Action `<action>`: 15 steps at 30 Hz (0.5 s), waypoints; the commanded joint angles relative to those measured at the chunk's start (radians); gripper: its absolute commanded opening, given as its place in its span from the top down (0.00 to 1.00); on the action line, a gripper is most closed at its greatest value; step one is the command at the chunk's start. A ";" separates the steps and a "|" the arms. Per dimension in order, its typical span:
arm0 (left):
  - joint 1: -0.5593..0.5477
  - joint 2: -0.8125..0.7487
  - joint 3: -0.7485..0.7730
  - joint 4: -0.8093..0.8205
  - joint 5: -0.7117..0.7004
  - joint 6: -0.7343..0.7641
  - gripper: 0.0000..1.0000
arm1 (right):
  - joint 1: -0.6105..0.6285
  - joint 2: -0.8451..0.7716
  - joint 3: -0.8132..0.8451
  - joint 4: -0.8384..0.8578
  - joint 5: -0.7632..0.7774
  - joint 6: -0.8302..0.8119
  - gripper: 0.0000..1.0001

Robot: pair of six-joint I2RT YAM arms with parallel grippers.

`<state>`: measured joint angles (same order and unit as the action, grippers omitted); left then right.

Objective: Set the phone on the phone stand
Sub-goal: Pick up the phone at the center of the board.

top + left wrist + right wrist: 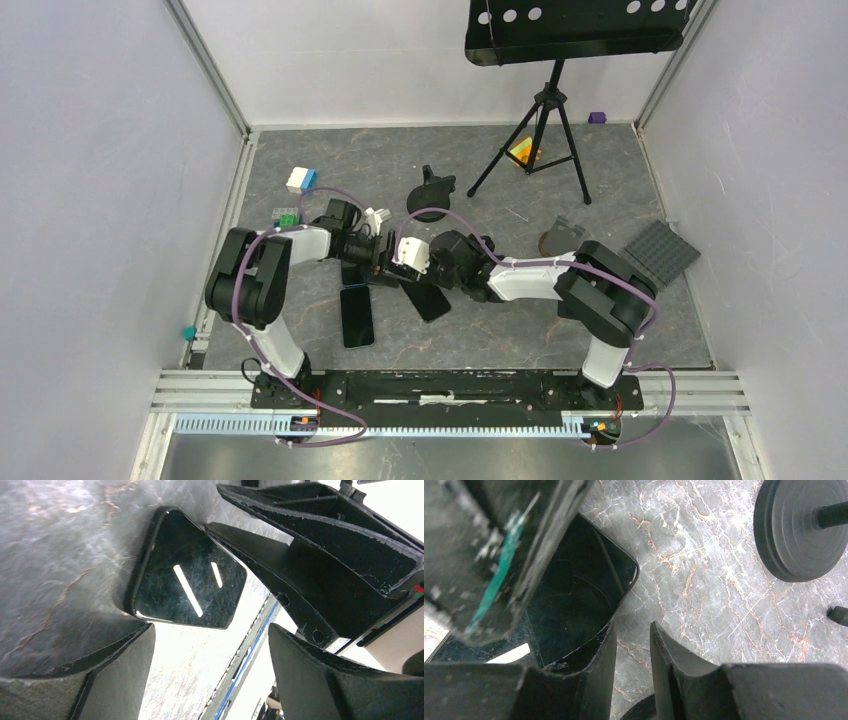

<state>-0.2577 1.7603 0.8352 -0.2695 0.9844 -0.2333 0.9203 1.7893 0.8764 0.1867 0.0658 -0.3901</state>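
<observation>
Phone (187, 587): flat on table (60, 555), screen up. Left gripper (210, 630): fingers spread wide, empty. Right gripper (633, 627): fingers narrowly parted, empty, at phone's edge. Stand (804, 525): apart from phone.

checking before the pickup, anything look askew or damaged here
The glossy black phone lies diagonally on the grey marble table, its screen finely scratched; a second black phone lies flat nearby.
</observation>
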 commanded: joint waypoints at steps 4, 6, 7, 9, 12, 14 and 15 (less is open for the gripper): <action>0.028 -0.062 -0.036 0.072 -0.084 -0.069 0.11 | 0.005 -0.023 -0.042 -0.177 -0.063 -0.039 0.59; 0.023 -0.042 -0.038 0.096 -0.072 -0.088 0.11 | 0.004 -0.032 -0.054 -0.182 -0.112 -0.055 0.57; 0.018 -0.030 -0.035 0.108 -0.066 -0.095 0.11 | 0.005 -0.034 -0.055 -0.184 -0.118 -0.059 0.56; 0.002 -0.011 -0.026 0.115 -0.054 -0.100 0.11 | 0.005 -0.031 -0.052 -0.185 -0.123 -0.068 0.53; -0.024 -0.009 -0.023 0.146 -0.037 -0.120 0.11 | 0.005 -0.037 -0.048 -0.221 -0.141 -0.093 0.49; -0.036 -0.009 -0.018 0.166 -0.032 -0.133 0.11 | 0.005 -0.041 -0.045 -0.237 -0.160 -0.110 0.45; -0.041 -0.006 -0.013 0.175 -0.030 -0.142 0.11 | 0.005 -0.042 -0.044 -0.248 -0.168 -0.116 0.44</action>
<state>-0.2657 1.7370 0.8101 -0.1734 0.9424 -0.3237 0.9195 1.7348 0.8593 0.1043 -0.0051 -0.4782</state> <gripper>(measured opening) 0.887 0.537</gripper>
